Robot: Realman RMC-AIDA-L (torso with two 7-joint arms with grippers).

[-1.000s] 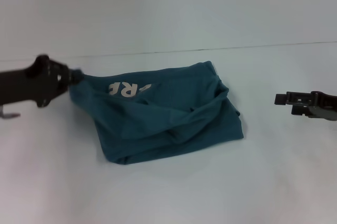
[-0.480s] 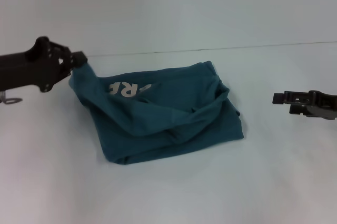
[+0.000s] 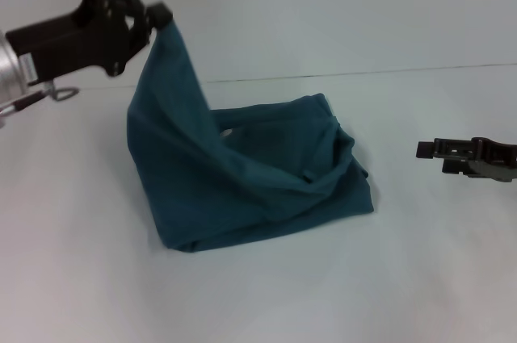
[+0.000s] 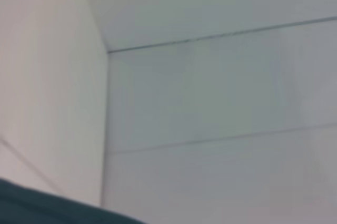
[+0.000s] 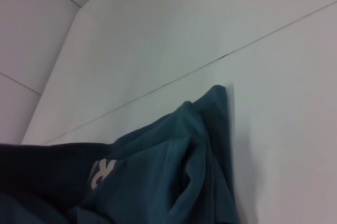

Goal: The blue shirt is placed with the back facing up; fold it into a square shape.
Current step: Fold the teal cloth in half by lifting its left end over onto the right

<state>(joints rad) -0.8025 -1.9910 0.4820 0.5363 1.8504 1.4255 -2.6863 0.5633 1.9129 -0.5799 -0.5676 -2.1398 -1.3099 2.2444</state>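
The blue shirt (image 3: 258, 181), a dark teal garment, lies bunched in a rough rectangle at the middle of the white desk (image 3: 266, 294). One corner is drawn up off the desk into a taut, tent-like peak on the robot's left side, and the cloth slopes down from there to the crumpled bulk. Soft folds and a ridge cross the far right part (a small pale patch shows in a gap beneath the raised panel). The left gripper (image 3: 157, 14) is raised above the desk at the upper left, its fingers closed on the tip of the lifted corner. The right gripper (image 3: 426, 149) sits low at the right edge, well apart from the shirt; its fingers are parted. The right wrist view shows white lettering (image 5: 101, 173) on a fold of the shirt.
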